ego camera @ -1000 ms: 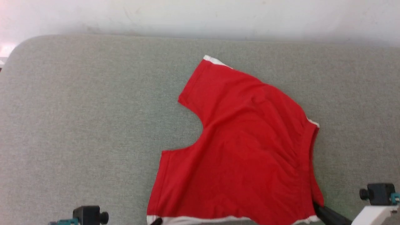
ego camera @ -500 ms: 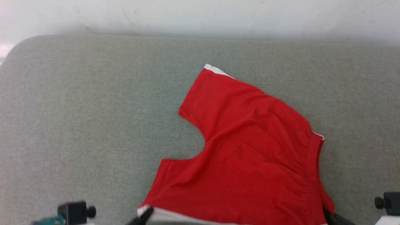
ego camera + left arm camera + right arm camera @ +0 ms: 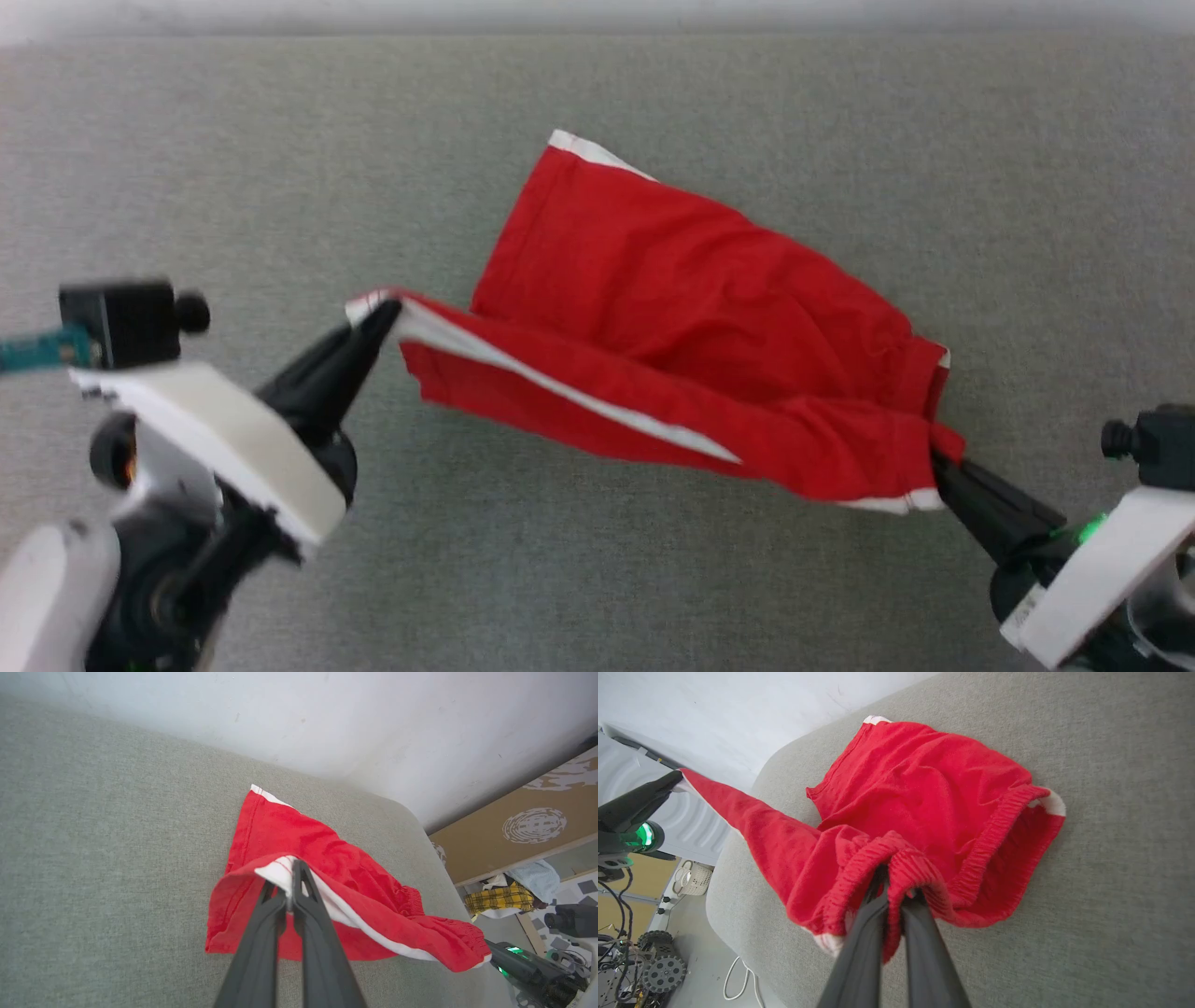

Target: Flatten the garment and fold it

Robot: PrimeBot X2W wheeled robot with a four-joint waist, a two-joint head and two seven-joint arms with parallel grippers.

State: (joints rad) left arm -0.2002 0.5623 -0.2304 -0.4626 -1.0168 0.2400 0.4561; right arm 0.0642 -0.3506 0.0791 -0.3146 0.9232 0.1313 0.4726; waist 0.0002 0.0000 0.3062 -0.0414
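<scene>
Pinching so little cloth worries me, says the first. The left gripper (image 3: 387,313) has its fingers pressed together on just the white-trimmed hem corner (image 3: 366,303) of the garment (image 3: 672,280), and the cloth at its tips looks thin.

The second nods. The right gripper (image 3: 938,462) is closed on a thicker bunch, with the gathered waistband (image 3: 999,826) folded over its fingertips. Between the two sets of tips the near edge with its white stripe (image 3: 579,397) hangs raised and sags in the middle. Beyond the tips the far leg (image 3: 597,215) lies on the grey cushion (image 3: 233,168).

So what goes wrong from here?

If the grippers pull apart too hard, I expect the hem corner to slide out of the left tips first. If they carry the edge forward unevenly, it lands skewed over the far leg and the fold comes out crooked.

And at the waistband?

The right tips seem to hold more than one layer, though I cannot tell how many. Letting go there could leave a bunched lump under the fold. The slack between the tips may also trap creases once the cloth is laid down.
</scene>
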